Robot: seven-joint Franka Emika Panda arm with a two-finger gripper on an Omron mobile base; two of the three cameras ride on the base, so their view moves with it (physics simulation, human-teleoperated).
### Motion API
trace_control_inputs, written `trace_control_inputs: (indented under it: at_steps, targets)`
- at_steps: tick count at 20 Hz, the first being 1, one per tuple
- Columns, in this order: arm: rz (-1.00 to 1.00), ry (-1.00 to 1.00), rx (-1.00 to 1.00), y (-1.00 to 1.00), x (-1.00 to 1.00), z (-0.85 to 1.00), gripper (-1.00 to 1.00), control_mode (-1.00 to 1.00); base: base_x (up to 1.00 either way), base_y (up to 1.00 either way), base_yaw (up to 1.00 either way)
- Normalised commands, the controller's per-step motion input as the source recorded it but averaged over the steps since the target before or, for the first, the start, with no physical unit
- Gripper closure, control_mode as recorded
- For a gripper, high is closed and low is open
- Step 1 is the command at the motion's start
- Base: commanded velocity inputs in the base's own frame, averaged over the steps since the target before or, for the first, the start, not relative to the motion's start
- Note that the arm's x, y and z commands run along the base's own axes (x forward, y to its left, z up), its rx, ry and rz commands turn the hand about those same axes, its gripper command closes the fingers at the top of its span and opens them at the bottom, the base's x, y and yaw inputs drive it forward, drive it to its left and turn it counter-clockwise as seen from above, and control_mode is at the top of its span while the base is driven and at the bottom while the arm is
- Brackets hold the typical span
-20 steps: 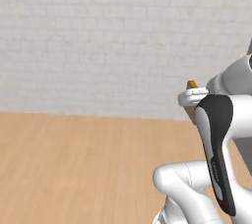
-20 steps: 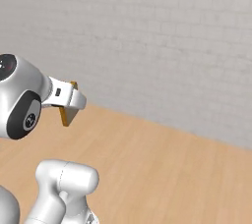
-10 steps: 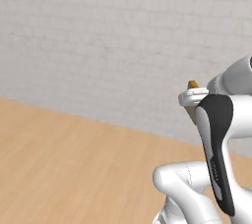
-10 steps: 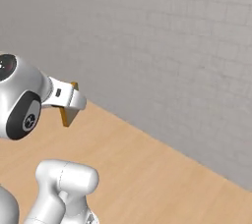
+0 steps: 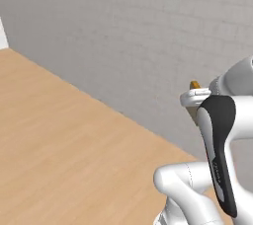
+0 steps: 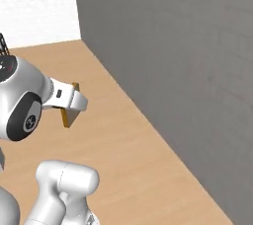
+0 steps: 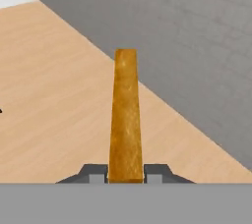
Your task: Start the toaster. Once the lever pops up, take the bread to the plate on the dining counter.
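Over wood floor point(image 7: 54, 95), bread point(image 7: 125, 120) between pincer point(image 7: 126, 173) tips

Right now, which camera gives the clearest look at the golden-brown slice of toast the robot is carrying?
The hand view: the golden-brown slice of toast stands edge-on, clamped between the hand's dark fingertips. The right base view shows a corner of the slice poking out beside the hand. The left base view shows just its tip above the hand.

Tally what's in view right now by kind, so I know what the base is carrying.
Bread slices: 1, the bread, held on edge in the shut end effector
End effectors: 1
Wooden floors: 1, the wooden floor
Grey walls: 1, the grey wall
Total: 4
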Motion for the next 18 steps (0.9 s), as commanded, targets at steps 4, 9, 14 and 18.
trace_control_inputs:
  at_steps: [4,9,14,18]
  targets:
    - [0.00,0.00,0.00,0.00,0.00,0.00,1.00,1.00,0.96,-0.11,0.74]
    - [0.00,0.00,0.00,0.00,0.00,0.00,1.00,1.00,0.91,-0.13,0.75]
    - [0.00,0.00,0.00,0.00,0.00,0.00,1.00,1.00,0.87,-0.18,0.74]
    - [0.00,0.00,0.00,0.00,0.00,0.00,1.00,1.00,0.90,-0.19,0.73]
